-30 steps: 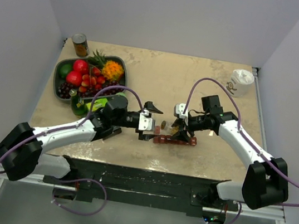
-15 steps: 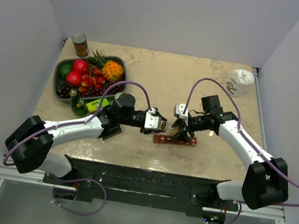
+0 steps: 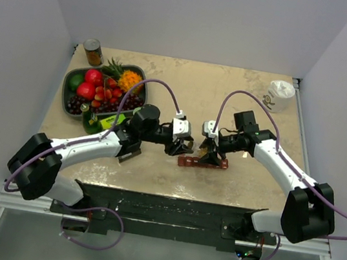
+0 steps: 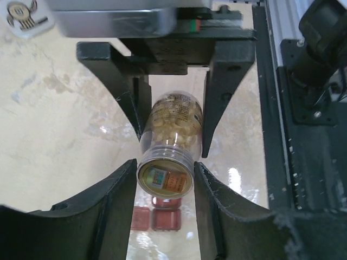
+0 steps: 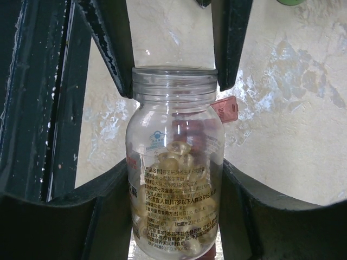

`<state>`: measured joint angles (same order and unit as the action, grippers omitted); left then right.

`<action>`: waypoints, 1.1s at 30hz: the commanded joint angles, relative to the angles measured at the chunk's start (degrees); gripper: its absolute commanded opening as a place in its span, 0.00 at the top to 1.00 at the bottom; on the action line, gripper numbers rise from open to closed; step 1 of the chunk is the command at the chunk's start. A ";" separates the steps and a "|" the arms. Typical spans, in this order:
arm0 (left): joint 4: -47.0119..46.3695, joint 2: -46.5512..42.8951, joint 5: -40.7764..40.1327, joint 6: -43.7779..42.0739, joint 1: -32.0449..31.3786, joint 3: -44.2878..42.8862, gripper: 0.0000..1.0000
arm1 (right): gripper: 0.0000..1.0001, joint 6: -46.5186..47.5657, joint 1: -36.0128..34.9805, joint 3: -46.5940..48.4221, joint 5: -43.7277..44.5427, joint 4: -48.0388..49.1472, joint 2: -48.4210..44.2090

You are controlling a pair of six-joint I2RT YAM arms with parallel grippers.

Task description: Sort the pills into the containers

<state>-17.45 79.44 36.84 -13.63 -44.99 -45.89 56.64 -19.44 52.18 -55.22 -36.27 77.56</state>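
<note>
Bottle (image 5: 174,130) of pills (image 4: 172,122) between two grippers, above the red pill box (image 3: 202,163).

The right wrist view shows the right gripper (image 5: 174,179) closed on the clear body of the bottle, one finger against each side. The golden pills are heaped inside it, and none of them shows in the pill box. The same view shows the left fingers (image 5: 116,59) against both sides of the threaded neck. In the left wrist view the left gripper (image 4: 165,170) is narrowed around that neck end, but I cannot tell if it really presses. This view alone shows an amber disc with a sticker at the near end, and two red compartments just below it. Only the top view shows the whole pill box lying flat on the table (image 3: 167,83) under the grippers, well apart from the fruit bowl (image 3: 67,81). There the bottle itself is almost hidden.
</note>
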 commanded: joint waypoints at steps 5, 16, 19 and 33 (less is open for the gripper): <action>2.79 0.90 -2.82 52.02 2.36 -3.95 1.00 | 1.00 -0.92 0.19 2.13 -0.33 2.52 -1.27; -1.45 -2.27 -1.25 74.37 3.68 -2.54 0.32 | 1.00 -1.27 0.19 2.05 -0.32 2.79 -1.18; 1.01 -3.67 -0.02 67.79 5.00 -3.07 0.12 | 1.00 -1.27 0.28 2.05 -0.41 2.79 -1.18; 22.13 -21.33 -8.10 5.56 7.81 0.35 0.01 | 1.00 -0.39 0.28 2.13 -0.85 2.00 -1.01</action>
<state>3.81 65.01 32.34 14.72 -37.15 -48.58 55.18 -19.38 52.40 -54.94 -34.68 77.49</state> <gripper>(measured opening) 0.992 0.556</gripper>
